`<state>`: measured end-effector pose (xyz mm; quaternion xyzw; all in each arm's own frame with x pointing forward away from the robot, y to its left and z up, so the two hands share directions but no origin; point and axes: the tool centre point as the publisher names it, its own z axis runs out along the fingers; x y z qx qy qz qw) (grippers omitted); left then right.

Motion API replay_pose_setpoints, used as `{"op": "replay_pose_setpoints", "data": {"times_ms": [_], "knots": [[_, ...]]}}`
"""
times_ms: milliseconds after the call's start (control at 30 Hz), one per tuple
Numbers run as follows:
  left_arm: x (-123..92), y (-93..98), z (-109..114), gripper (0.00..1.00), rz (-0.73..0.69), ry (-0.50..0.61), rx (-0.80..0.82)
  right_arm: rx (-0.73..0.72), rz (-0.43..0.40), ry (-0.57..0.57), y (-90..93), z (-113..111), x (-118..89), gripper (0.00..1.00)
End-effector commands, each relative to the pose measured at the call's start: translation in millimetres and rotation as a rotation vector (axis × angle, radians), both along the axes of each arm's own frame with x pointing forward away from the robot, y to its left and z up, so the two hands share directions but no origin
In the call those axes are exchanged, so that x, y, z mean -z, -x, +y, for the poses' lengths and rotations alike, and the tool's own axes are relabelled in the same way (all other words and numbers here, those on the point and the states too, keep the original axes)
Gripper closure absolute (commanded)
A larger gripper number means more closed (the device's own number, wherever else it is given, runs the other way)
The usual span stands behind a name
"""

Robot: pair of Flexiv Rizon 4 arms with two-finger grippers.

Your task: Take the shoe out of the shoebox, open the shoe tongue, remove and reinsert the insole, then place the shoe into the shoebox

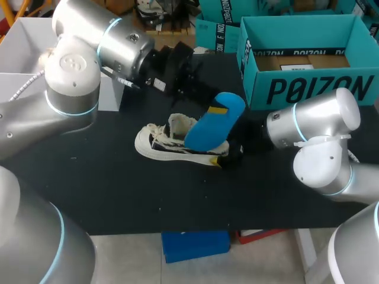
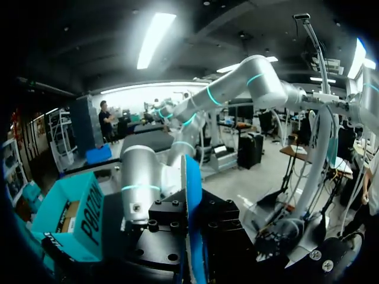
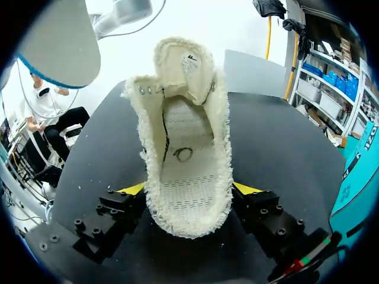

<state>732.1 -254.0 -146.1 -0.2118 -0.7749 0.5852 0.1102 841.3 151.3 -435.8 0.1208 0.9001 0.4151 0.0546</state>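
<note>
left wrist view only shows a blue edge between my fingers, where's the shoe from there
observer: In the head view the blue insole hangs tilted right above the white shoe, and its lower end overlaps the shoe's opening. The shoe lies on the black table.
operator: is the shoe loose or is something holding it
observer: It is held. In the right wrist view the right gripper is shut on the shoe's heel end, with one yellow tip against each side.
</note>
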Motion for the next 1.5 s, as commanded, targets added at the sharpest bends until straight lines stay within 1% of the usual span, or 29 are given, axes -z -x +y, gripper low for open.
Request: {"op": "replay_pose_setpoints", "data": {"times_ms": [33,233,267,333,367,433,633,667,833,900,1033,1233,1333,1500], "knots": [[2,0.4,-1,1.0,-0.001,0.004,-0.003,0.002,-0.001,0.001,-0.5,1,4,1.0],[2,0.4,-1,1.0,-0.001,0.004,-0.003,0.002,-0.001,0.001,-0.5,1,4,1.0],[2,0.1,4,1.0,0.046,0.037,-0.044,0.002,-0.001,0.001,-0.5,1,4,1.0],[1,1.6,12,1.0,0.075,0.082,-0.091,0.002,-0.001,0.001,-0.5,1,4,1.0],[2,1.5,15,1.0,0.094,0.07,-0.128,0.002,-0.001,0.001,-0.5,1,4,1.0],[-1,2.5,20,1.0,0.133,0.082,-0.156,0.002,-0.001,0.001,-0.5,1,4,1.0],[-23,12.5,31,1.0,0.293,0.152,-0.22,0.002,-0.001,0.001,-0.5,1,4,1.0],[-26,14.0,32,1.0,0.322,0.151,-0.229,0.002,-0.001,0.001,-0.5,1,4,1.0],[-45,23.0,40,1.0,0.371,0.202,-0.261,0.002,-0.001,0.001,-0.5,1,4,1.0],[-50,27.1,42,1.0,0.376,0.207,-0.285,0.002,-0.001,0.001,-0.5,1,4,1.0],[-62,34.0,45,1.0,0.431,0.249,-0.325,0.002,-0.001,0.001,-0.5,1,4,1.0],[-73,39.0,49,1.0,0.488,0.292,-0.371,0.002,-0.001,0.001,-0.5,1,4,1.0],[-76,41.2,50,1.0,0.566,0.319,-0.369,0.002,-0.001,0.001,-0.5,1,4,1.0],[-85,46.8,52,1.0,0.592,0.343,-0.367,0.002,-0.001,0.001,-0.5,1,4,1.0]]}}
